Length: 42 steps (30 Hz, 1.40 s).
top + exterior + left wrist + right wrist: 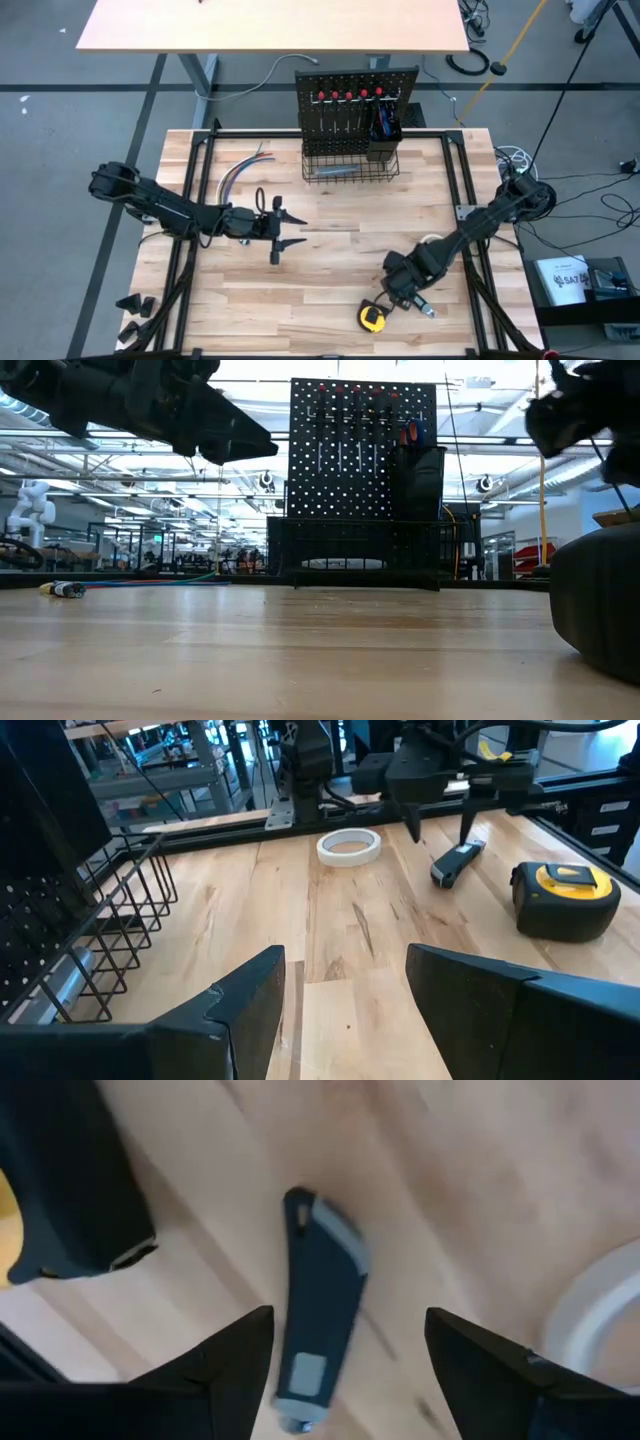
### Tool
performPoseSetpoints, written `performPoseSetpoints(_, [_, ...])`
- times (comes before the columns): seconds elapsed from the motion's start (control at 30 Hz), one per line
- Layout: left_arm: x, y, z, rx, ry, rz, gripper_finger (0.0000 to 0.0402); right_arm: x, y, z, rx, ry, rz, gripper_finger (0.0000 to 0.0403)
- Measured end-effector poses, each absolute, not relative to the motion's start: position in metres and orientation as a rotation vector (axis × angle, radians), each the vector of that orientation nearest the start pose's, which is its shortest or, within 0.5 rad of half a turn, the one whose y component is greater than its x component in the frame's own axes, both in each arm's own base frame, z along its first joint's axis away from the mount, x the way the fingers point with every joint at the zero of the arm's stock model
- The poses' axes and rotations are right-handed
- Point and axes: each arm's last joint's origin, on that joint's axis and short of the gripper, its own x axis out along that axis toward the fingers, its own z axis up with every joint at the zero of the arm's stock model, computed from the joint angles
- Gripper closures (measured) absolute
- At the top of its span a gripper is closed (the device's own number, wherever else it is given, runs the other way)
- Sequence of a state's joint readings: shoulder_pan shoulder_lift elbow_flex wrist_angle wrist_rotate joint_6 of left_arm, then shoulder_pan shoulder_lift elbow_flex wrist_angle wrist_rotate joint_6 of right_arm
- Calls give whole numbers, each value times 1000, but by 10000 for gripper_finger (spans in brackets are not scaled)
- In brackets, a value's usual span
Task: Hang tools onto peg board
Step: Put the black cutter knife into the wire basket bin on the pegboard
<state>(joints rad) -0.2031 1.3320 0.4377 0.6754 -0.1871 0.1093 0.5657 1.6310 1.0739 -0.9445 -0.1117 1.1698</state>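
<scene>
1. The bundle of coloured wires [243, 167] is lying at the left rear of the wooden table [330, 290], apart from everything else.
2. The left gripper [290, 230] is hovering above the table's middle-left with its fingers [250, 995] spread wide and grasping nothing; only bare wood is showing between them in the left wrist view.
3. The peg board [355, 85] is standing upright at the table's rear centre, with red-handled screwdrivers [350, 97] hanging in a row from its hooks.
4. The black wire basket [350, 160] is sitting at the board's foot with a silvery tool [335, 171] lying inside, and a small black cup [385, 128] is holding more handles on the board's right side.
5. The right gripper [408, 295] is hanging low over the front right of the table, claw released, directly above the grey-blue utility knife [320, 1320], which is lying flat on the wood between the two fingers [235, 1355] and is not touched.
6. The yellow tape measure [372, 318] is resting just beside the knife, toward the table's front edge.
7. The white tape roll [349, 846] is lying flat near the knife, on the far side of it from the tape measure.
</scene>
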Motion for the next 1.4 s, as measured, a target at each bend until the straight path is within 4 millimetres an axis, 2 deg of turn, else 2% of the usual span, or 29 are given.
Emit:
performPoseSetpoints(0.3, [248,-46,185,149,218,-28,185,221,171,175,662,1598,-354,151])
performPoseSetpoints(0.6, [248,-46,185,150,219,-28,185,216,171,159,727,1565,-393,151])
performPoseSetpoints(0.8, [248,-46,185,150,220,-27,185,210,170,147,673,1583,-409,153])
performPoseSetpoints(0.93, [248,-46,185,151,220,-27,185,209,174,140,617,1611,-393,188])
performPoseSetpoints(1.1, [248,-46,185,151,219,-27,185,209,173,138,586,1630,-391,275])
performPoseSetpoints(1.2, [248,-46,187,123,197,-24,185,211,174,142,557,1642,-381,276])
performPoseSetpoints(1.27, [249,-47,194,85,119,-56,185,216,174,145,544,1634,-365,276])
performPoseSetpoints(1.4, [252,-52,205,56,-21,-176,185,234,172,159,522,1541,-310,276])
